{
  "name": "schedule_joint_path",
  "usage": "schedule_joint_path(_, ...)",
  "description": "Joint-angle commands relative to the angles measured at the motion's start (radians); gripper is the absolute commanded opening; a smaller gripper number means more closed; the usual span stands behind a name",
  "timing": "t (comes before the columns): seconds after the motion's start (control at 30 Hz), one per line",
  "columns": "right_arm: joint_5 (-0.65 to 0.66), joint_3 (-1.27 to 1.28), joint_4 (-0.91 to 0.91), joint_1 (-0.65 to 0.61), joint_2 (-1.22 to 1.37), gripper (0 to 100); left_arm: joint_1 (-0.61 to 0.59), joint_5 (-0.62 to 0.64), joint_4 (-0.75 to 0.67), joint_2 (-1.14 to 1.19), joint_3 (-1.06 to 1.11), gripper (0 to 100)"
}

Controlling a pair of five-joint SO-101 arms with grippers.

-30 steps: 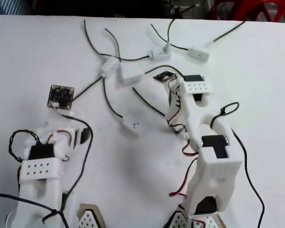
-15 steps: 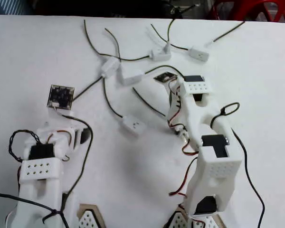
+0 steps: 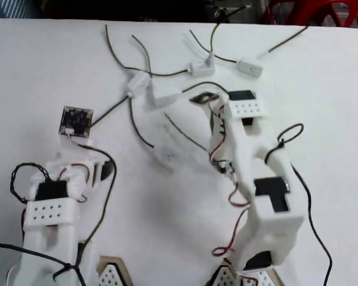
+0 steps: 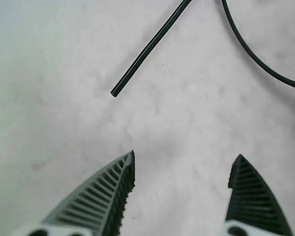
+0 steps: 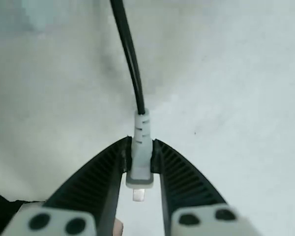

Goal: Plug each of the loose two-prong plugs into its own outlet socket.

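Two white robot arms work at a white table [image 5: 236, 73] strewn with thin black cords [image 3: 115, 56] and small white connector blocks [image 3: 249, 67]. The right gripper [image 5: 140, 141] is clamped tight on a white two-prong plug [image 5: 139, 125]. Its cord [image 5: 130, 59] runs away across the table, and a metal prong [image 5: 139, 195] pokes back toward the wrist. The left gripper [image 4: 184, 160] hangs spread wide over bare table, holding nothing, with a cut cord end [image 4: 115, 92] lying ahead of it.

From where I stand this looks like the carrying step: plug in hand, not yet seated. Next it needs a socket, perhaps the white block [image 3: 167, 156] lying near the right arm [image 3: 244, 137], with the prongs lined up to its slots. As the prong faces back into the gripper, a regrasp or help from the left arm may be called for.

Unclear: any second prong, whether the plug is lifted or resting on the table, and which blocks are sockets and which plugs
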Motion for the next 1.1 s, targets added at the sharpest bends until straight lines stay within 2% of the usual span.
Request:
schedule_joint_path(0.0, -0.003, 0.005, 0.042, -0.047, -0.217, 1.7, -0.004, -0.006, -0.002, -0.042, -0.044, 31)
schedule_joint_path(0.17, -0.018, 0.175, 0.021, -0.128, -0.519, 1.7, -0.001, 0.081, 0.121, -0.177, -0.132, 31)
schedule_joint_path(0.43, -0.241, 0.408, -0.18, -0.305, -0.934, 1.7, 0.197, 0.114, 0.218, -0.449, -0.144, 31)
schedule_joint_path(0.53, -0.327, 0.474, -0.243, -0.401, -1.061, 1.7, 0.222, 0.173, 0.213, -0.458, -0.149, 31)
schedule_joint_path(0.63, -0.407, 0.52, -0.285, -0.507, -1.175, 1.7, 0.226, 0.176, 0.213, -0.441, -0.152, 31)
schedule_joint_path(0.83, -0.526, 0.629, -0.38, -0.696, -1.297, 1.6, 0.242, 0.176, 0.19, -0.427, -0.17, 31)
schedule_joint_path(0.93, -0.551, 0.684, -0.44, -0.751, -1.299, 1.6, 0.312, 0.175, 0.25, -0.443, -0.242, 31)
schedule_joint_path(1.07, -0.555, 0.712, -0.475, -0.756, -1.299, 1.6, 0.429, 0.175, 0.354, -0.463, -0.336, 31)
